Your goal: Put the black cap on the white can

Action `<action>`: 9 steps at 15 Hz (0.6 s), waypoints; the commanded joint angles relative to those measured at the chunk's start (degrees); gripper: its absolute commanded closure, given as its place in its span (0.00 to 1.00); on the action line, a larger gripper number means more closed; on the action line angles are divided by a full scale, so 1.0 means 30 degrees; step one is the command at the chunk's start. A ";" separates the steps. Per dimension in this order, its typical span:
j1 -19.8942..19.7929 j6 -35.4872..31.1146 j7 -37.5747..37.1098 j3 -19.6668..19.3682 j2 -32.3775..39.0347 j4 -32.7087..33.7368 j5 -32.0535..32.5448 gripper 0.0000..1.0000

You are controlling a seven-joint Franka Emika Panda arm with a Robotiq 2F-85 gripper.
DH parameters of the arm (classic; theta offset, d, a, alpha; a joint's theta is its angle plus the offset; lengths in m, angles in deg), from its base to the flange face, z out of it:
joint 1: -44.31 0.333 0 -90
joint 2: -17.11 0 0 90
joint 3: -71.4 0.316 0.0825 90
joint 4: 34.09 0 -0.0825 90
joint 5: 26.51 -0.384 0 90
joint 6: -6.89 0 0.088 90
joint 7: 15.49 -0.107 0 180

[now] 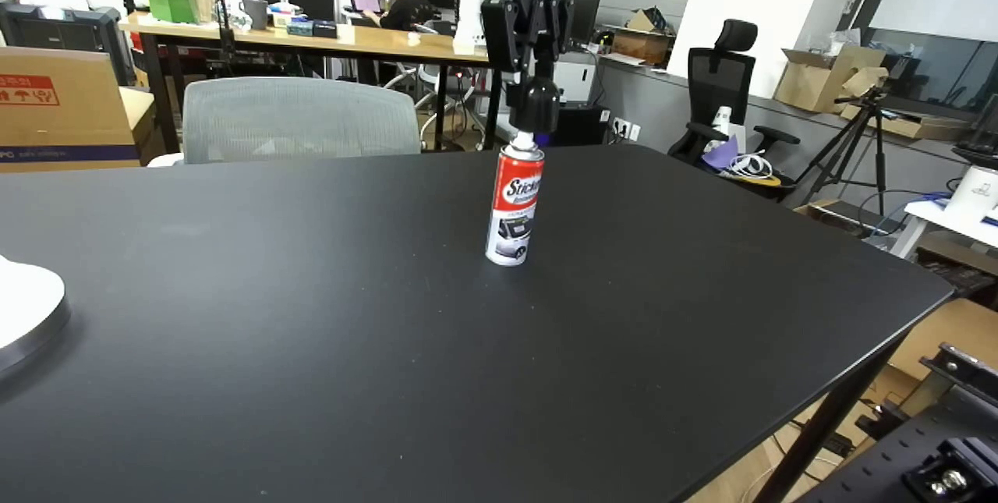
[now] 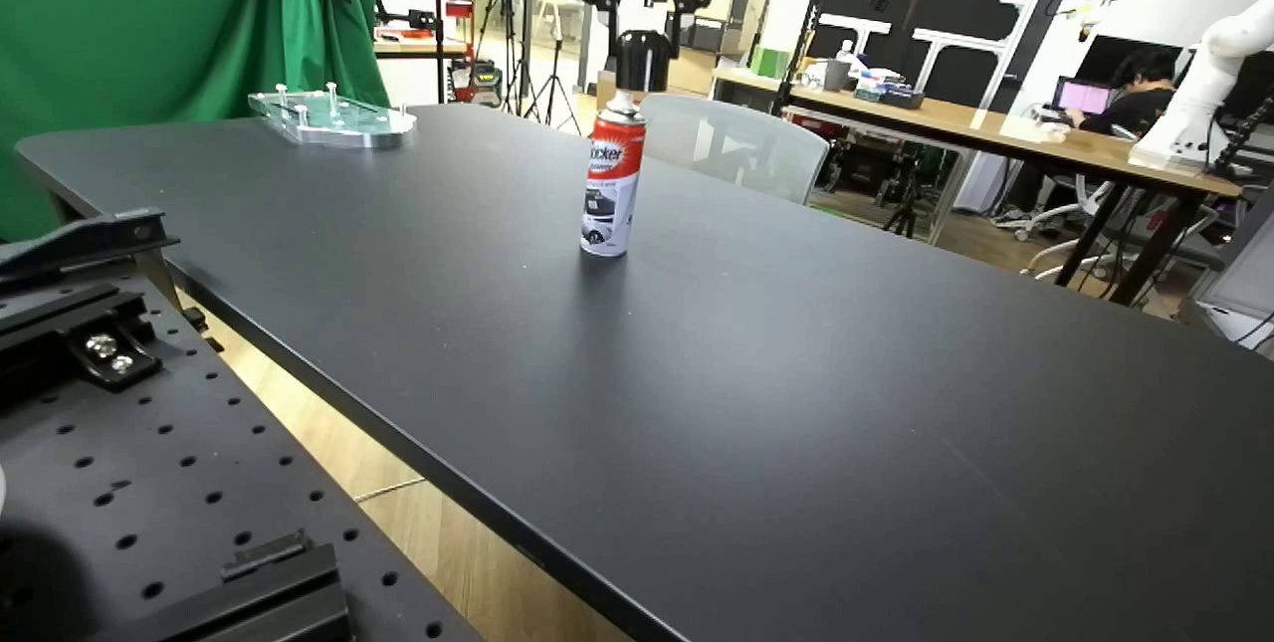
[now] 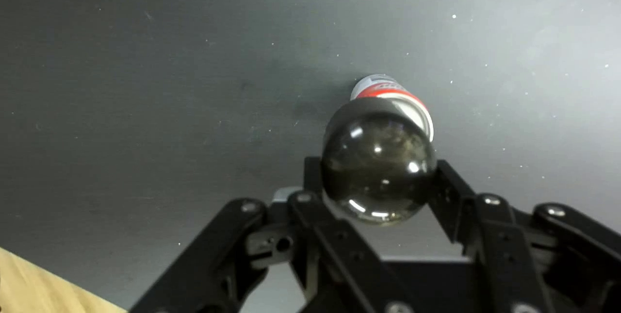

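Note:
The white can (image 1: 513,210) with a red label stands upright on the black table; it also shows in an exterior view (image 2: 610,186). My gripper (image 3: 376,172) is shut on the shiny black cap (image 3: 378,157), one finger on each side. In both exterior views the cap (image 1: 538,107) (image 2: 645,62) hangs just above the can's white nozzle, and looks shifted to the right of it. I cannot tell whether cap and nozzle touch. In the wrist view the cap hides most of the can's top; part of the can (image 3: 381,87) shows beyond it.
The black table (image 1: 312,347) carries a flat, pale plate with short posts (image 2: 333,119); its rounded end (image 1: 27,304) shows at the left in an exterior view. A grey chair (image 1: 300,121) stands behind the table. A perforated black mounting plate (image 2: 214,468) lies beside the table's edge.

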 commanded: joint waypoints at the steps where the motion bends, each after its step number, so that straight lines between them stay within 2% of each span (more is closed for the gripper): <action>1: -0.0244 -0.0196 0.1078 0.0093 -0.0143 -0.0250 -0.0522 0.68; 9: -0.0391 0.0038 0.2292 0.0108 0.0210 -0.0110 -0.1186 0.68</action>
